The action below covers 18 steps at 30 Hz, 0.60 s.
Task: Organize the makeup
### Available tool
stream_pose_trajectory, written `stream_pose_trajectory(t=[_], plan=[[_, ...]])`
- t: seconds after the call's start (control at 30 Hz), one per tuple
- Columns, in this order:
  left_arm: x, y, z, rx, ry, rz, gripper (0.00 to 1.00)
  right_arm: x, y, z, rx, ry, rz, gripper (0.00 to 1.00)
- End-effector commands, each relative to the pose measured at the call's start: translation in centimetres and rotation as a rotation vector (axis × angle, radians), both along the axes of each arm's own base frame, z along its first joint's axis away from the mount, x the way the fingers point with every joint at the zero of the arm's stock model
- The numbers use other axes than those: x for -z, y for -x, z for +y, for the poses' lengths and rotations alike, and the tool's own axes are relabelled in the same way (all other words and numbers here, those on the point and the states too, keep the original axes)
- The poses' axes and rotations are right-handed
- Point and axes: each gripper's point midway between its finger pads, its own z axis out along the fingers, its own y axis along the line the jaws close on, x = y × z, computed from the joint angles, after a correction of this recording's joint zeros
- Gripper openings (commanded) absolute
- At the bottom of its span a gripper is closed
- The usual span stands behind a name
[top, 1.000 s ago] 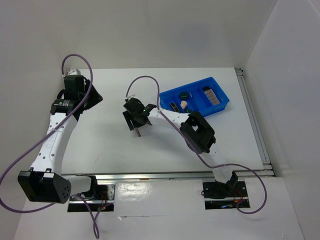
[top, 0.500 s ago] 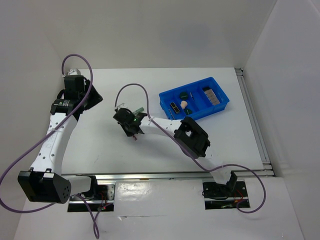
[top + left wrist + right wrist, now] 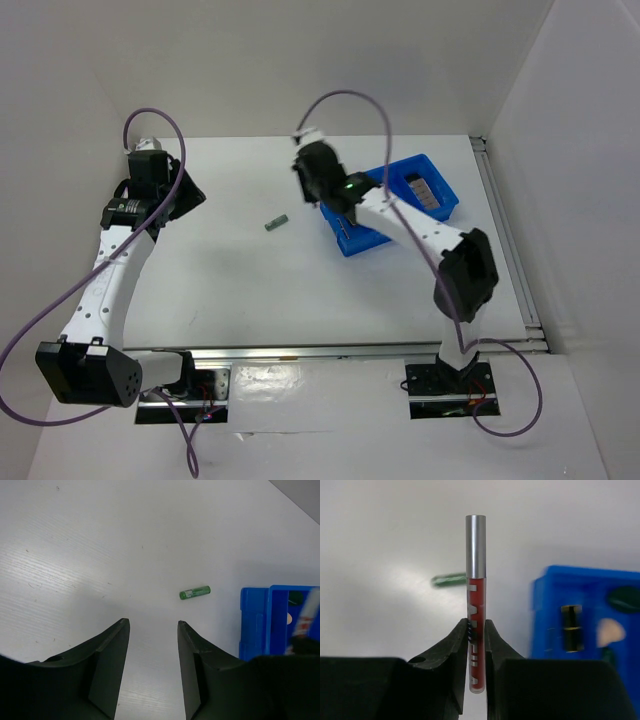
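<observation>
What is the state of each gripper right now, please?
Left gripper: open, holding nothing.
Right gripper: closed on a red lip gloss tube with a silver cap.

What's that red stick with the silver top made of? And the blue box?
The red tube looks like clear, glossy plastic: red colour shows through behind white lettering. Its cap looks like metal or silver-coated plastic, with a soft sheen. The blue tray seems moulded plastic, smooth and evenly coloured.
</observation>
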Motion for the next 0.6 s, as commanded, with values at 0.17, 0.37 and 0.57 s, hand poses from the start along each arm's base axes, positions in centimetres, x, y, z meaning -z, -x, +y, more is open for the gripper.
stream_pose_trajectory(t=[0.17, 0.37, 0.57], plan=[[-2.0, -0.2, -0.2, 0.011, 0.010, -0.068, 0.56, -1.7, -9.0, -20.0, 0.324, 0.088, -0.195, 0.12], [-1.6, -0.5, 0.7, -0.017, -0.017, -0.049, 0.56, 1.9, -12.0, -26.4, 0.382, 0.140, -0.154, 0.13], [-1.4, -0.5, 0.4, -0.007, 0.003, -0.050, 0.56, 5.1, -13.6, -28.4, 0.401, 0.194, -0.106, 0.14]])
